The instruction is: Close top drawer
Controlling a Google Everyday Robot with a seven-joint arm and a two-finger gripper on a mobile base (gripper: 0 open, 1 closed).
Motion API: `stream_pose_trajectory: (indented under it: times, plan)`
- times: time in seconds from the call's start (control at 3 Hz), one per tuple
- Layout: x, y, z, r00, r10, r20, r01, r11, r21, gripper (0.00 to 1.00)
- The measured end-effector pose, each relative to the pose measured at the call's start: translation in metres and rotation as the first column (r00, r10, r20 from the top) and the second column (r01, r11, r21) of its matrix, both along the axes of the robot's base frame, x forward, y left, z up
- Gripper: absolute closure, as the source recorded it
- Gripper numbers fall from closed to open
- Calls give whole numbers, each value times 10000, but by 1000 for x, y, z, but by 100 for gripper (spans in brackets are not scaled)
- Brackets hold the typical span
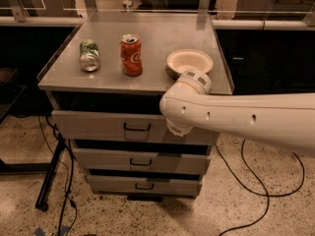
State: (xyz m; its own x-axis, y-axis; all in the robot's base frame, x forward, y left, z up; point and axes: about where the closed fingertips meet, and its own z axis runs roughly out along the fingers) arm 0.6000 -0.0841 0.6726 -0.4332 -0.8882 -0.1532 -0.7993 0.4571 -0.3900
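Observation:
The top drawer [93,126] is a wide grey metal drawer with a small dark bar handle [137,128]. It stands pulled out a little, with a dark gap between it and the cabinet top. My white arm [236,116] reaches in from the right across the drawer's right half. My gripper [178,128] is at the arm's end, against the drawer front just right of the handle, mostly hidden by the arm.
Two alike drawers [140,161] sit below, also slightly out. On the cabinet top [162,33] stand a red can [131,55], a green can on its side [89,55] and a white bowl [189,62]. Cables [256,181] and a dark stand leg [49,176] lie on the floor.

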Motion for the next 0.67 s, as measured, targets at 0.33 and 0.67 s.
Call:
stream_pose_trajectory:
  times: [0.33, 0.67]
  plan:
    - [0, 0, 0, 10000, 0, 0, 0, 10000, 0, 35]
    - [0, 0, 0, 10000, 0, 0, 0, 10000, 0, 12]
